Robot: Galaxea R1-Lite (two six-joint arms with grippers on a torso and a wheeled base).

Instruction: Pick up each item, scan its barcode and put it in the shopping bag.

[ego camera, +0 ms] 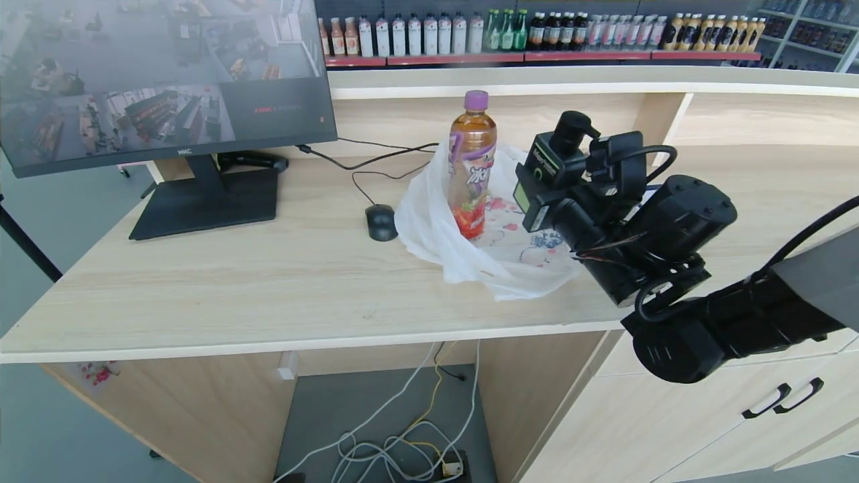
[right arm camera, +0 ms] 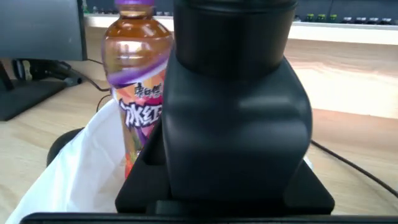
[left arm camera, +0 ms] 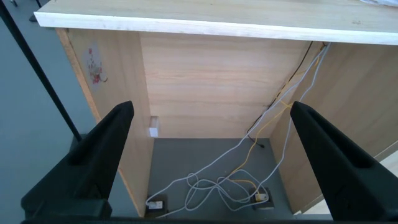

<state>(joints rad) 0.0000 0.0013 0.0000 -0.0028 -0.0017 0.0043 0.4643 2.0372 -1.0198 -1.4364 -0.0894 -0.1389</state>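
**Tea bottle in the shopping bag, black bottle beside it**

The bottle (ego camera: pixel 472 168) stands upright inside the white bag (ego camera: pixel 436 228) on the counter (ego camera: pixel 268 282). Just beside it, the right claw (ego camera: pixel 576 201) grips a black bottle (ego camera: pixel 551 168). The left claw (left arm camera: pixel 211 109) hangs wide open below the counter edge. Bagging isn't done yet, so the next move probably calls for lowering the black bottle into the bag.
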